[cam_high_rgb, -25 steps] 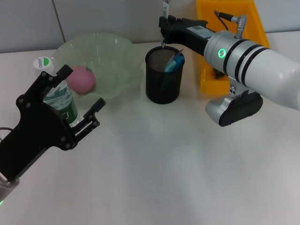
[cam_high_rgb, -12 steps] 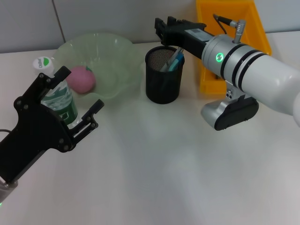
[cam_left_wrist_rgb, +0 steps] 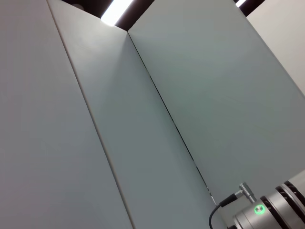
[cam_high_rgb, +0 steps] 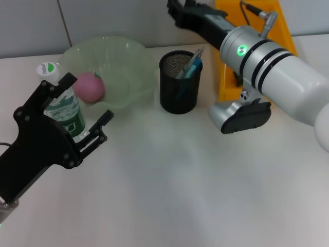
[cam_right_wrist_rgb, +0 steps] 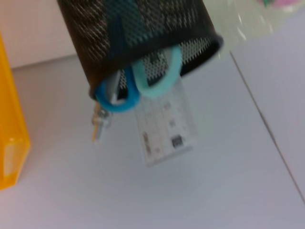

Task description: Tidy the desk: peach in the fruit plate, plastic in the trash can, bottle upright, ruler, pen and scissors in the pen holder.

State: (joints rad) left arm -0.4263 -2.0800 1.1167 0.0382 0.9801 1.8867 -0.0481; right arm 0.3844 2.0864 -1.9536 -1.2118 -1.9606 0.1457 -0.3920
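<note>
White desk (cam_high_rgb: 169,195) w/ holder (cam_high_rgb: 179,82), plate (cam_high_rgb: 128,77) (green), bottle (cam_high_rgb: 64,110), bin (cam_high_rgb: 231,77).

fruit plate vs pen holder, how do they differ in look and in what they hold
The fruit plate is pale green, see-through, wide and shallow with a wavy rim; the pen holder is black mesh, narrow and tall. The fruit plate holds a pink peach lying inside; the pen holder holds scissors, a clear ruler and a pen sticking out. Both stand open-topped on the white desk.

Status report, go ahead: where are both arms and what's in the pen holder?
Right pincer up behind the pen holder, grip unclear. Left pincer open beside upright bottle. Scissors, ruler, pen in holder. Nothing blocking.
</note>
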